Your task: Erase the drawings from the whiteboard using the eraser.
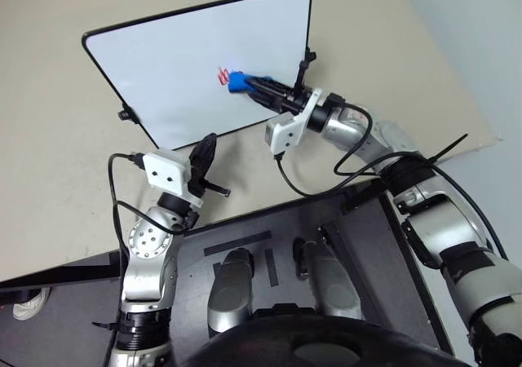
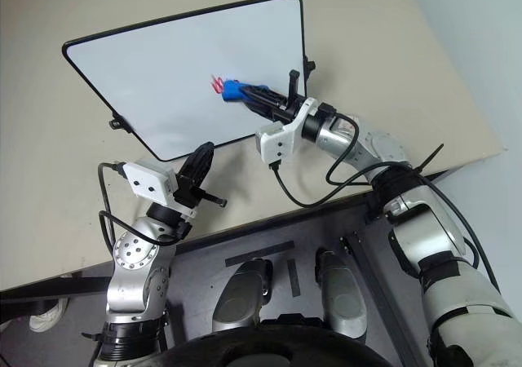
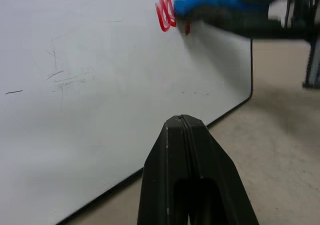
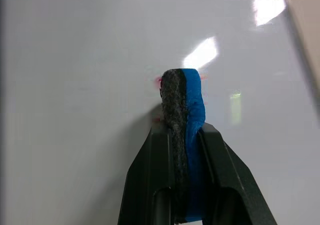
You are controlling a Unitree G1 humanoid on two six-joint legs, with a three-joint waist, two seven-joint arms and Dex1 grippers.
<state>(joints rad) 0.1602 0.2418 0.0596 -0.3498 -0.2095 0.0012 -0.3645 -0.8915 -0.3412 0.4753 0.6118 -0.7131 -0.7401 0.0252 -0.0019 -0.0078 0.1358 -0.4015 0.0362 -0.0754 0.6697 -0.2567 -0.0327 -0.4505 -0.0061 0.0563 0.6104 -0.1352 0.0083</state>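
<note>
Wiping now: my right gripper (image 1: 263,86) is clamped tight on the eraser (image 1: 239,81), blue block with the dark felt edge toward the whiteboard (image 1: 179,65). Eraser sits at the drawings (image 1: 221,75), a small red scribble right of the board's middle; its tip overlaps the near side of the loops, the rest is uncovered. Contact looks likely, can't confirm pressure. Next move, my read: push felt flat across the remaining red, short strokes, keeping the board from sliding. My left gripper (image 3: 184,121) is closed, empty, hovering off the board's near edge. Board lies on a beige table (image 1: 49,171); more of the table beyond its far edge.
</note>
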